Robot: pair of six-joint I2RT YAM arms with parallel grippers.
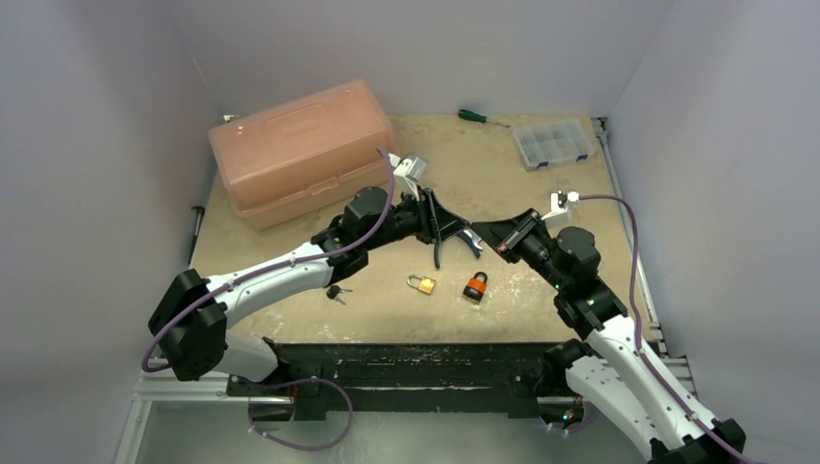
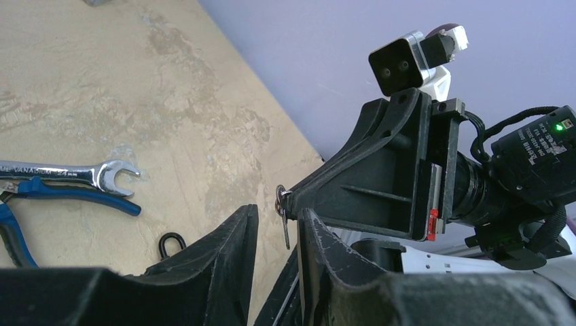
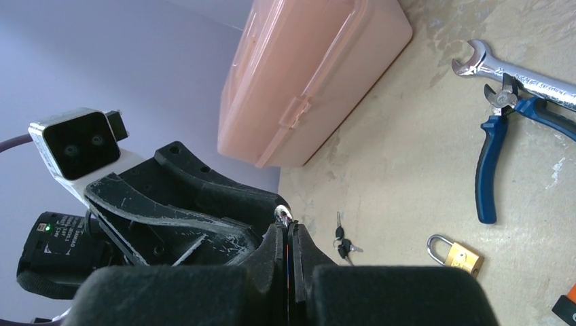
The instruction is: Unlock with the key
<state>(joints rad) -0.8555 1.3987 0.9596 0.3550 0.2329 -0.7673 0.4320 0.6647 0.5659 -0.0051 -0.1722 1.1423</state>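
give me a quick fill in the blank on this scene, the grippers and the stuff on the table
1. The right gripper has its jaws ____ on a small key.
2. The left gripper has its jaws ____, one on each side of that key.
3. The second padlock, beside the brass padlock, has a body coloured ____.
4. The pliers next to the wrench have ____ handles.

Missing words: shut; open; orange; blue.
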